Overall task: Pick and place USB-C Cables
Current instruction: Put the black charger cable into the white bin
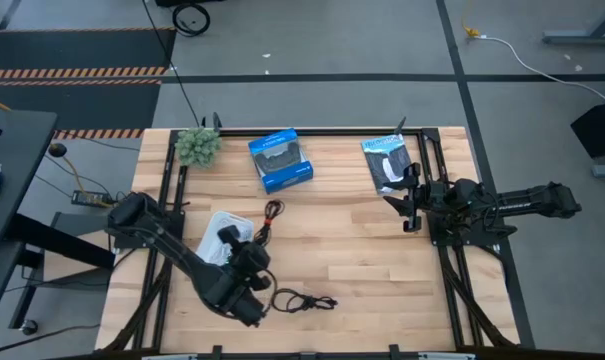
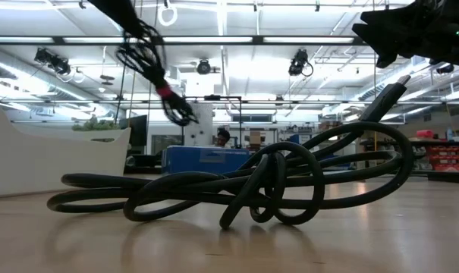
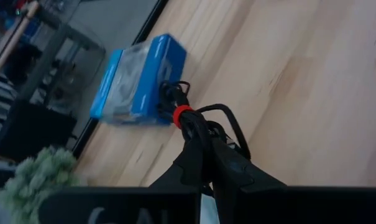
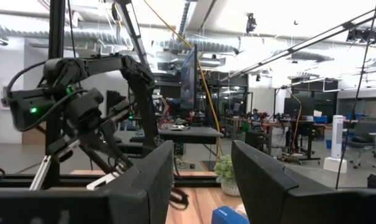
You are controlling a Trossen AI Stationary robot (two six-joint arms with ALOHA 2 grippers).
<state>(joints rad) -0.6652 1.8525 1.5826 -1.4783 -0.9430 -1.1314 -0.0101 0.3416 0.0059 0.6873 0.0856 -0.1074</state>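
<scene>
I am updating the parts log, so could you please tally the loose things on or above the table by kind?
Cables: 2, one black with a red tie held up by the left gripper, one black lying on the table
Boxes: 1, blue
Packets: 1, black-and-white
Plants: 1
Trays: 1, white
Total: 6

Two dark jointed arms, black wedge-shaped claw fingers (image 4: 150, 180), small green indicator light.
</scene>
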